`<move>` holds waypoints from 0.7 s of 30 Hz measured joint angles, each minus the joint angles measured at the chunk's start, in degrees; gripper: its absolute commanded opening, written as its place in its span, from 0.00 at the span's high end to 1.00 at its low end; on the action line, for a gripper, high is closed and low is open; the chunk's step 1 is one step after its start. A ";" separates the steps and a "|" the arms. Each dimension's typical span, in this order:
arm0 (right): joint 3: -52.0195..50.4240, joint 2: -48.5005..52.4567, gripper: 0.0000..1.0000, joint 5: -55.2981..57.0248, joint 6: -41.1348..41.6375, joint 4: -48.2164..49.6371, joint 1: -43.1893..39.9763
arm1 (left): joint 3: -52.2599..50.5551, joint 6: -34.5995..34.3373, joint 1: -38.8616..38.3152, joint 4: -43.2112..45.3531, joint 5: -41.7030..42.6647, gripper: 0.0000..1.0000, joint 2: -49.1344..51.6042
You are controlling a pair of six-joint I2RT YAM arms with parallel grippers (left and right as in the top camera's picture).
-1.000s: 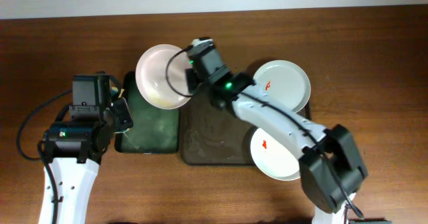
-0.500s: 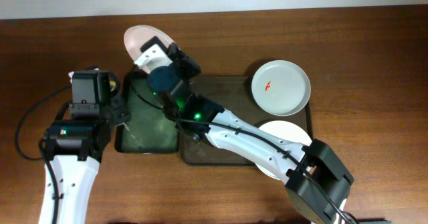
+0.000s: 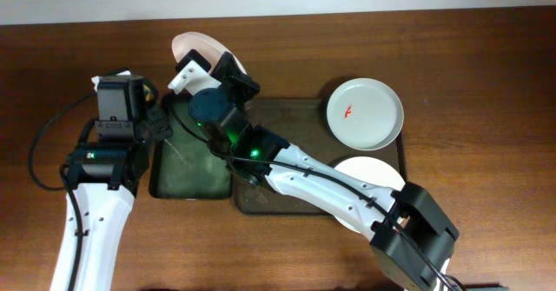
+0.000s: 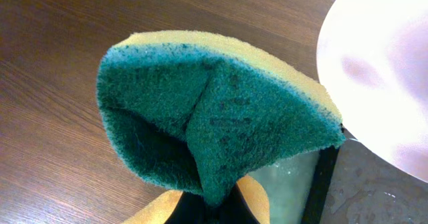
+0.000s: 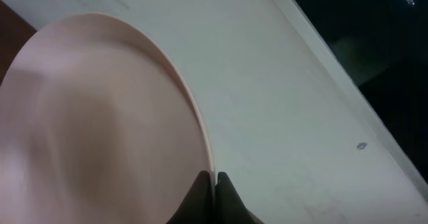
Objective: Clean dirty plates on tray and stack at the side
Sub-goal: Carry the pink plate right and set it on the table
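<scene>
My right gripper [image 3: 201, 62] is shut on the rim of a white plate [image 3: 193, 48], held tilted on edge above the far end of the small black tray; the plate fills the left of the right wrist view [image 5: 100, 117] with my fingers [image 5: 214, 178] pinching its rim. My left gripper [image 3: 155, 110] is shut on a green and yellow sponge [image 4: 214, 117], close beside that plate [image 4: 381, 70]. Two more plates lie on the dark brown tray [image 3: 287, 117]: one with a red smear [image 3: 365, 111] at the far right, one [image 3: 373, 176] at the near right, partly under my right arm.
The narrow black tray with green inside [image 3: 187, 165] lies left of the brown tray, between my two arms. The wooden table [image 3: 486, 82] runs to a pale wall at the far edge.
My right gripper swung the plate from flat over the black tray to the far left and tipped it on edge. My left gripper moved up toward the plate.
</scene>
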 measured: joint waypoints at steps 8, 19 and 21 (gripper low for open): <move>0.26 0.00 0.96 -2.12 18.23 -10.47 -0.28 | 0.00 0.00 0.00 0.09 0.00 1.00 0.00; 0.20 -1.36 0.96 -25.57 44.02 -23.39 -10.49 | 0.00 0.00 0.00 0.63 0.00 1.00 0.00; 0.17 -4.17 0.96 -33.05 47.65 -27.67 -13.20 | 0.00 0.00 0.00 0.79 0.02 1.00 0.02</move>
